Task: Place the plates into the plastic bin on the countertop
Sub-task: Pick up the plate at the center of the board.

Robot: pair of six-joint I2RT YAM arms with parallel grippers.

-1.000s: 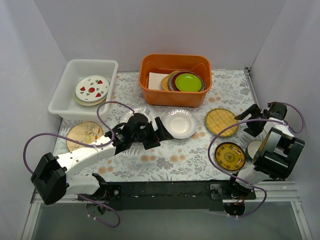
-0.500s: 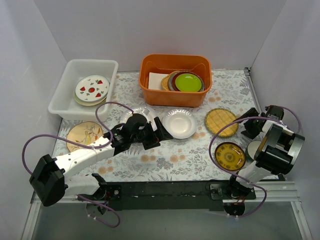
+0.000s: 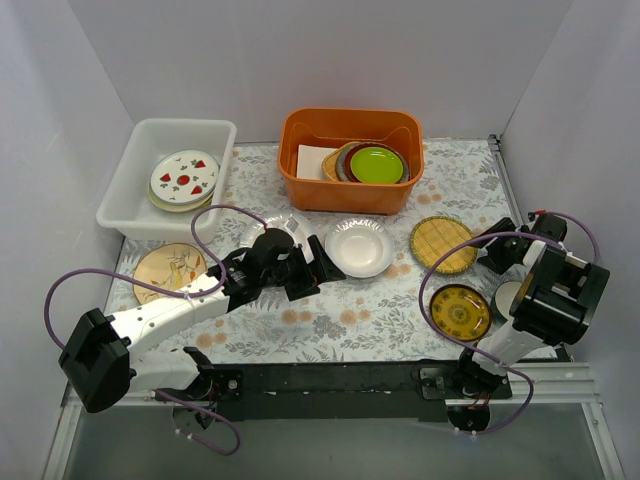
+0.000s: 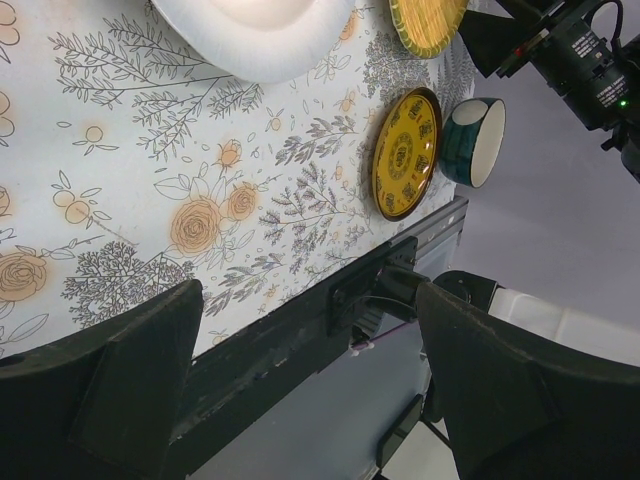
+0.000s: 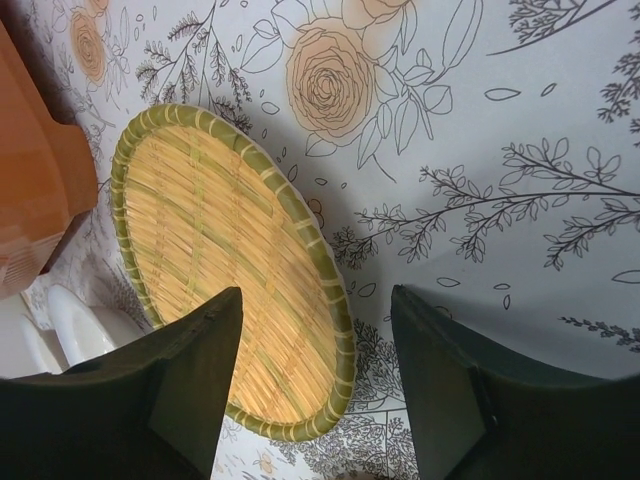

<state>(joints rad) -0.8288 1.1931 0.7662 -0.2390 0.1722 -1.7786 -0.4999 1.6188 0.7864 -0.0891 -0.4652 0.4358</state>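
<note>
The white plastic bin point(image 3: 140, 190) stands at the back left and holds a red-fruit-patterned plate point(image 3: 184, 178) on top of other plates. On the flowered countertop point(image 3: 330, 320) lie a peach plate point(image 3: 165, 272), a white plate point(image 3: 360, 247), a yellow woven plate point(image 3: 440, 243) and a dark brown-gold plate point(image 3: 460, 312). My left gripper point(image 3: 322, 264) is open and empty, just left of the white plate point(image 4: 250, 30). My right gripper point(image 3: 490, 250) is open and empty, low over the right edge of the woven plate point(image 5: 230, 270), one finger above the plate and one beyond its rim.
An orange tub point(image 3: 350, 190) at the back middle holds a lime-green plate point(image 3: 377, 163) and others. A teal cup point(image 3: 507, 297) stands near the right arm. A pale plate point(image 3: 285, 225) lies partly under my left wrist. Grey walls close three sides.
My right gripper has moved slightly down at the woven plate's rim. My left arm has hardly moved.
</note>
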